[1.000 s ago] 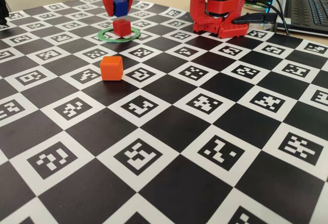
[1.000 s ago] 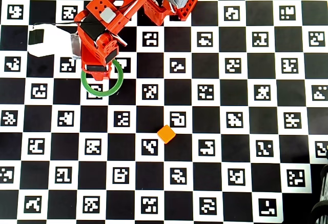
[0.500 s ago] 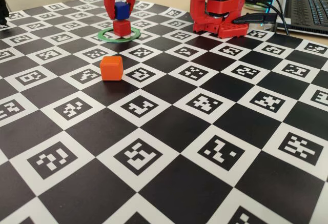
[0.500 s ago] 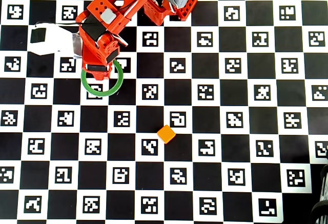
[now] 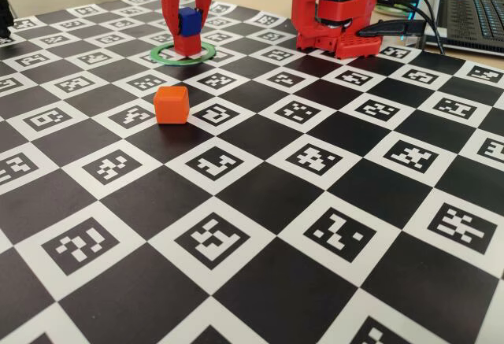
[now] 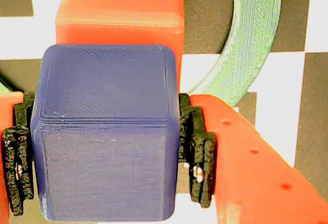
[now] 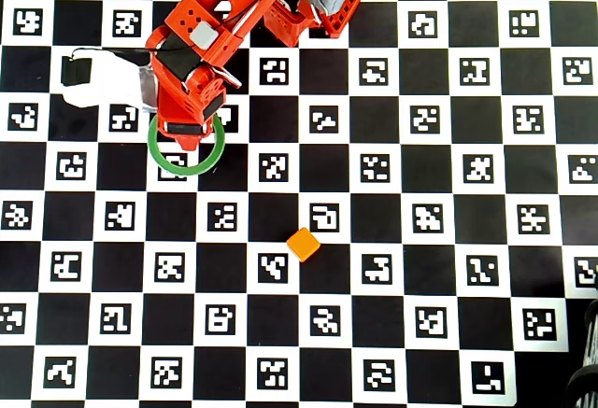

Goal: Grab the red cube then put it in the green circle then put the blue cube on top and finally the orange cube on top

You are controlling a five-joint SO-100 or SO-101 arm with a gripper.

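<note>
So the whole setup is sitting on a checkerboard mat [image 5: 260, 194], black squares alternating with white ones that each have a little black marker pattern printed on them. The green circle [image 5: 168, 58] is lying flat on it toward the far left in the fixed view, with the red cube [image 5: 186, 46] resting inside the ring. The orange cube [image 5: 171, 104] is sitting on the mat too, well apart from the ring, nearer the camera. The arm's red base [image 5: 335, 13] is standing at the far edge.
</note>
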